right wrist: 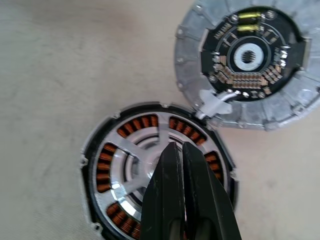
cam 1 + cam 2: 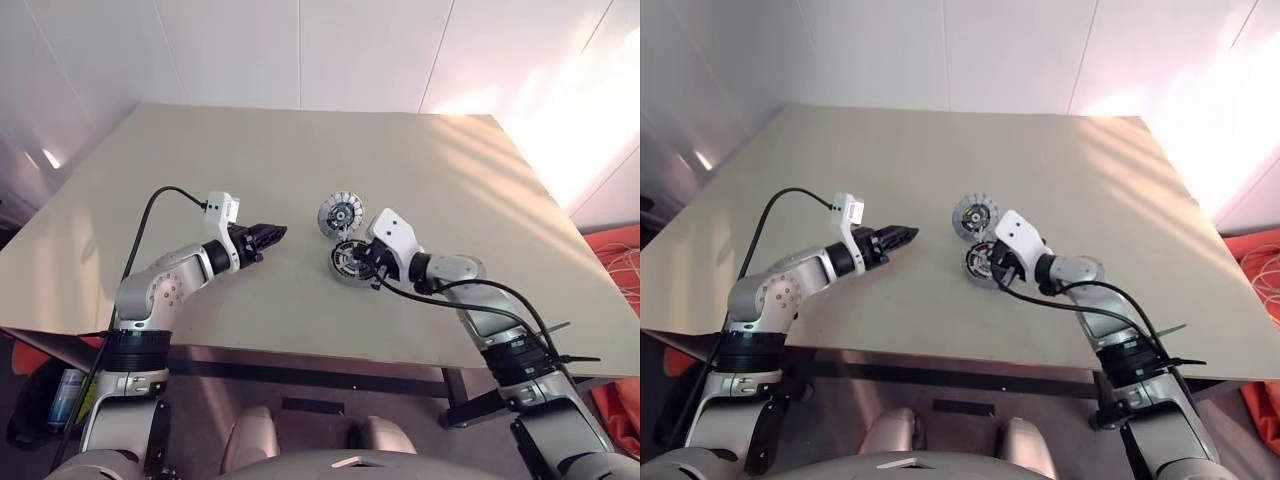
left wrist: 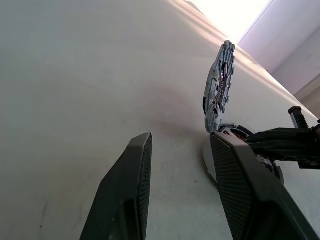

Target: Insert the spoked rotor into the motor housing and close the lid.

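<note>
R gripper (shut) over motor housing, mid-table.

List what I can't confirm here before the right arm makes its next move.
- Motor housing centre: right wrist view, covered by the shut right gripper; contact cannot be told.
- Housing's near rim: cut off by that view's edge.
- Lid: one side cut off there too.
- Housing, left wrist view: mostly behind a left gripper finger.
</note>
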Controlling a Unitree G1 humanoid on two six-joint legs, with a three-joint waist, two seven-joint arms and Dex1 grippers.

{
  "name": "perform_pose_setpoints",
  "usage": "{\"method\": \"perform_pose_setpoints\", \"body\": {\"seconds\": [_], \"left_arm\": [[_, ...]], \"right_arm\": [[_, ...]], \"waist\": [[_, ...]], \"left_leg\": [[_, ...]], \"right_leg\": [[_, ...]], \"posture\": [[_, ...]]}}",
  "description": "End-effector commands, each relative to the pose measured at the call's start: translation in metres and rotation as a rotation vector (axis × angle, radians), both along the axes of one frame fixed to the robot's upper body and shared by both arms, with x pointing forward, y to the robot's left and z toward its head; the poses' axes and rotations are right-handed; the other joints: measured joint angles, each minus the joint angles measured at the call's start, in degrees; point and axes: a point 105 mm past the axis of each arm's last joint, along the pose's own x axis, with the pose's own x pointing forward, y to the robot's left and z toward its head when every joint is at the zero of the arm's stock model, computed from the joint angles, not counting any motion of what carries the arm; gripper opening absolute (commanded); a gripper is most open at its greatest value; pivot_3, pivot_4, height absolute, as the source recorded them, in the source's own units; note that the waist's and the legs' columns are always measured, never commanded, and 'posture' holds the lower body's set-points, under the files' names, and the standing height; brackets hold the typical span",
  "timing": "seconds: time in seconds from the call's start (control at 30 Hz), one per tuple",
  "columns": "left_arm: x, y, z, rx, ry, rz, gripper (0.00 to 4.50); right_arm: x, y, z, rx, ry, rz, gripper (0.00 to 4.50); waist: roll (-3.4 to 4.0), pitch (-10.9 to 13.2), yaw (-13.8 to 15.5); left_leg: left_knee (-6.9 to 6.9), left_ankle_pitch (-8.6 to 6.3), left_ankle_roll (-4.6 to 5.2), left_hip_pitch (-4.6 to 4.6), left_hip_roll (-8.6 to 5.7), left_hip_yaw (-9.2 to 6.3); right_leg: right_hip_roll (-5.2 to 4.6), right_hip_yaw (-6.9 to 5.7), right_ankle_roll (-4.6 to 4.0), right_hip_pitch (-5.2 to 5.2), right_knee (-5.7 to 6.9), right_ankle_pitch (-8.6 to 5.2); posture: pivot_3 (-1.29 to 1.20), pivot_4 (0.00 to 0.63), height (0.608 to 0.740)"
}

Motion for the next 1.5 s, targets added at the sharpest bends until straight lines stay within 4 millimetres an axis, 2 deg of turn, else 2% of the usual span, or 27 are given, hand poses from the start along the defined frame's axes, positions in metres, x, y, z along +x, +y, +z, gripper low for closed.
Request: {"method": "perform_pose_setpoints", "body": {"seconds": [0.03,0.17,0.3,0.4,0.67,0.97,1.07,1.27,1.5], "left_arm": [[0.002,-0.004,0.013,-0.010,-0.060,-0.006,1.99],[0.002,-0.005,0.013,-0.011,-0.060,-0.008,1.99],[0.002,-0.001,0.012,-0.007,-0.060,0.010,1.99],[0.003,0.002,0.012,-0.004,-0.059,0.023,1.99],[0.004,0.001,0.009,-0.004,-0.056,0.021,1.99],[0.008,-0.001,0.010,0.006,-0.064,0.016,1.99],[0.010,-0.002,0.010,0.008,-0.067,0.015,2.02],[0.007,-0.002,0.013,0.052,-0.095,-0.009,2.02],[0.005,0.005,0.013,0.068,-0.101,0.014,2.02]], "right_arm": [[0.010,-0.005,0.018,0.010,-0.058,-0.021,0.10],[0.012,-0.009,0.003,0.000,-0.017,-0.042,0.10],[0.006,-0.008,-0.019,-0.006,0.049,-0.042,0.10],[0.002,-0.008,-0.023,-0.009,0.052,-0.034,0.10],[0.018,-0.015,0.024,-0.027,-0.127,-0.011,0.10],[0.017,-0.027,0.065,-0.373,-0.258,0.294,0.10],[0.016,-0.027,0.074,-0.458,-0.258,0.415,0.66],[0.027,-0.023,0.089,-0.647,-0.306,0.602,2.64],[0.013,-0.023,0.072,-0.839,-0.263,0.906,2.64]], "waist": [[0.00,0.00,0.01],[0.00,0.00,0.00],[0.00,0.00,-0.04],[-0.01,0.00,-0.03],[0.00,0.00,-0.01],[0.00,0.00,-0.08],[0.00,0.00,-0.13],[-0.01,0.00,-0.12],[-0.02,0.01,-0.09]], "left_leg": [[0.00,0.00,0.01,-0.05,0.01,0.00],[-0.06,-0.04,0.07,-0.17,0.03,0.01],[-0.06,-0.05,0.09,-0.22,0.04,0.03],[-0.06,-0.04,0.07,-0.04,0.04,0.03],[-0.06,0.00,0.01,-0.01,0.03,0.03],[-0.06,-0.04,0.10,-0.18,0.04,0.05],[-0.05,-0.06,0.13,-0.16,0.06,0.06],[0.12,-0.21,0.40,-0.24,0.06,0.09],[0.32,-0.25,0.48,-0.33,0.10,0.09]], "right_leg": [[0.00,-0.01,-0.01,-0.06,0.02,0.00],[0.02,-0.09,-0.04,-0.16,-0.01,-0.01],[0.02,-0.09,-0.05,-0.20,-0.01,-0.02],[0.01,-0.09,-0.05,-0.07,0.00,-0.02],[0.00,-0.08,-0.04,-0.05,0.02,-0.02],[0.01,-0.11,-0.05,-0.20,0.03,-0.01],[0.01,-0.10,-0.06,-0.20,0.09,-0.01],[-0.01,-0.10,-0.10,-0.28,0.25,-0.02],[-0.01,-0.15,-0.24,-0.36,0.50,-0.11]], "posture": [[0.00,0.000,0.740],[0.00,0.000,0.740],[0.00,0.000,0.740],[0.00,0.000,0.740],[0.00,0.000,0.740],[0.00,0.000,0.740],[0.00,0.000,0.740],[0.00,0.000,0.740],[0.00,0.000,0.740]]}}
